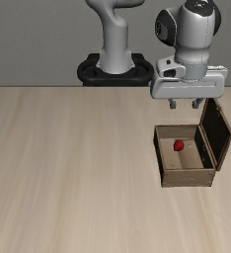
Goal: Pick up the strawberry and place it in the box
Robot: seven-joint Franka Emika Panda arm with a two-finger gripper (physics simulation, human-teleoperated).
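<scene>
Strawberry [179,146] | inside box [190,179] | beneath parted jaws, not touching

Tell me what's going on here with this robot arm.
A single robot arm is working over a wooden table. Its hand hangs above a small brown box whose lid stands open. The fingers are apart and hold nothing. The red strawberry lies inside the box, so the placing looks done.
</scene>
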